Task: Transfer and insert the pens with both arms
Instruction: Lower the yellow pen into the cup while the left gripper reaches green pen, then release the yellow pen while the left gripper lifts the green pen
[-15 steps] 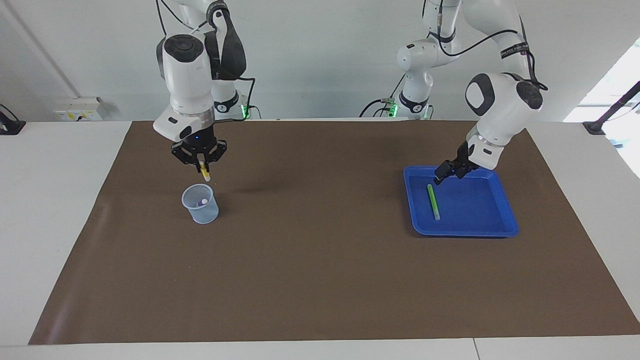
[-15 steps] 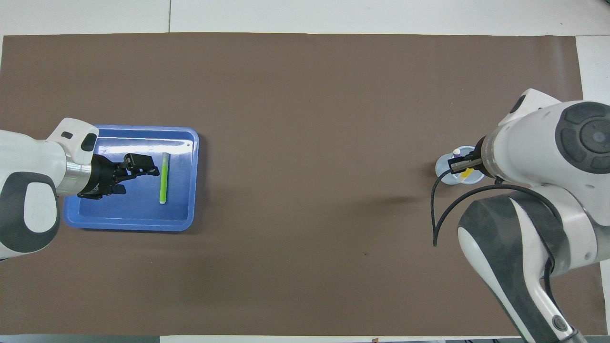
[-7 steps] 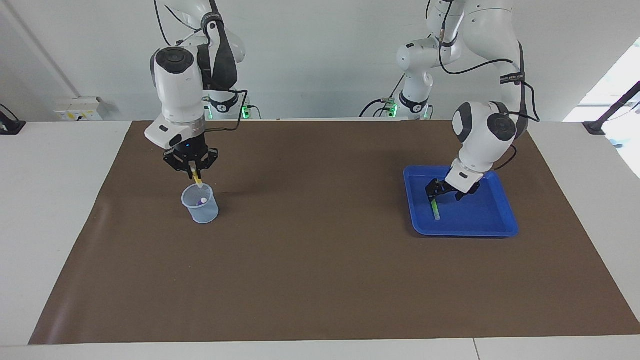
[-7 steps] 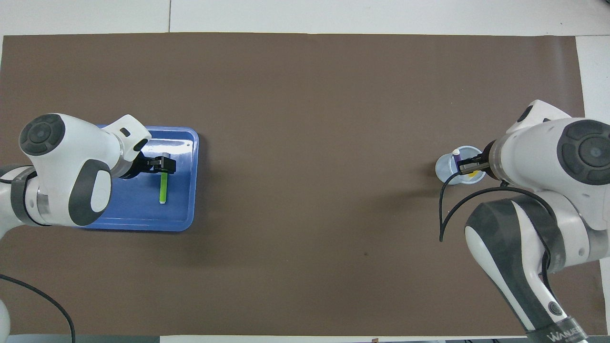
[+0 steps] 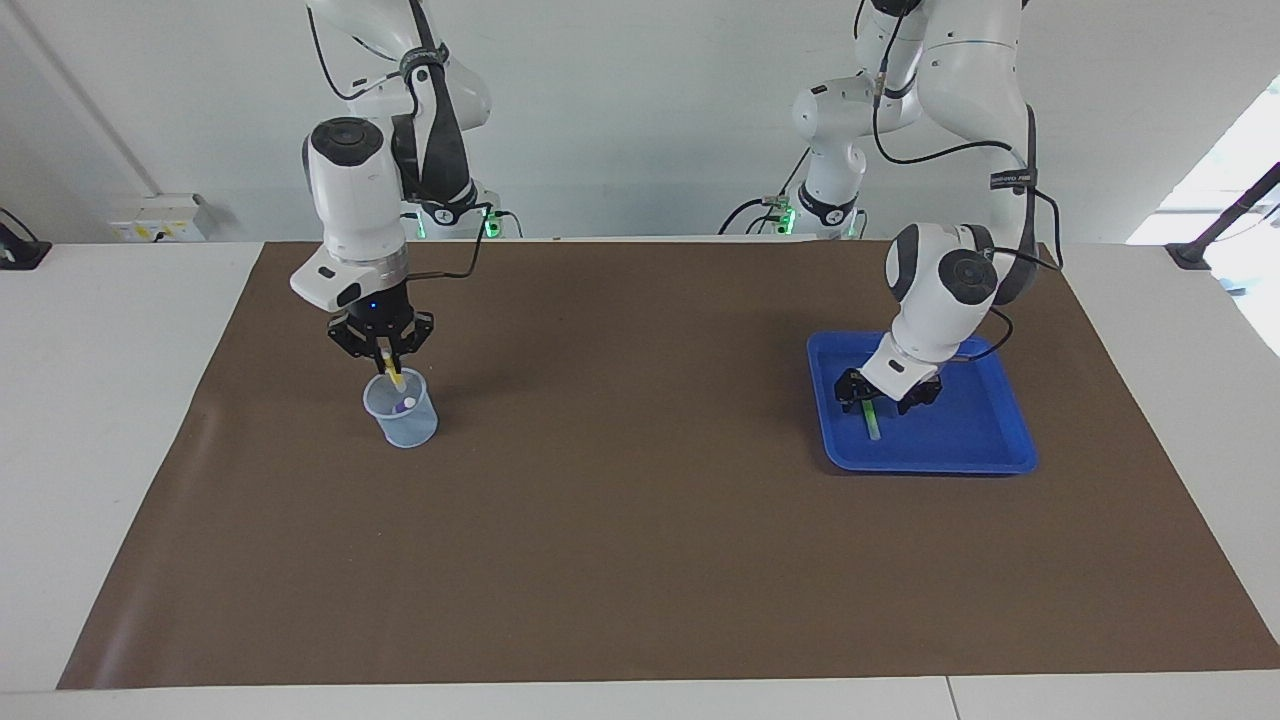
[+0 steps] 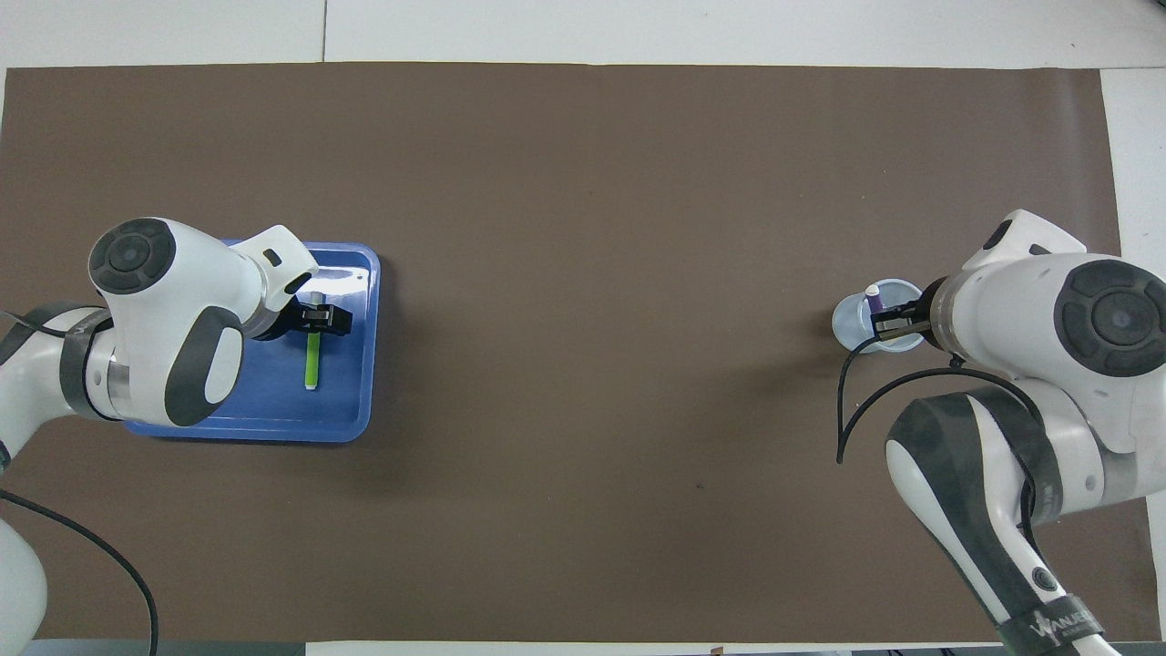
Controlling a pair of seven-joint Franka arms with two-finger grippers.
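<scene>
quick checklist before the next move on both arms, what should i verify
1. Right gripper shut on yellow pen: ok.
2. Yellow pen's lower end over the cup mouth: ok.
3. Purple pen already in the cup: ok.
4. Left gripper down over green pen: ok.
5. Green pen lying flat in the blue tray: ok.
6. Left fingers closed on green pen: cannot tell.

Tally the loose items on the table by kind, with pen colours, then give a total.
Pens: 3 - green pen lying in the tray, yellow pen going into the cup, purple pen in the cup
Trays: 1 - blue tray
Cups: 1 - clear cup
Total: 5
</scene>
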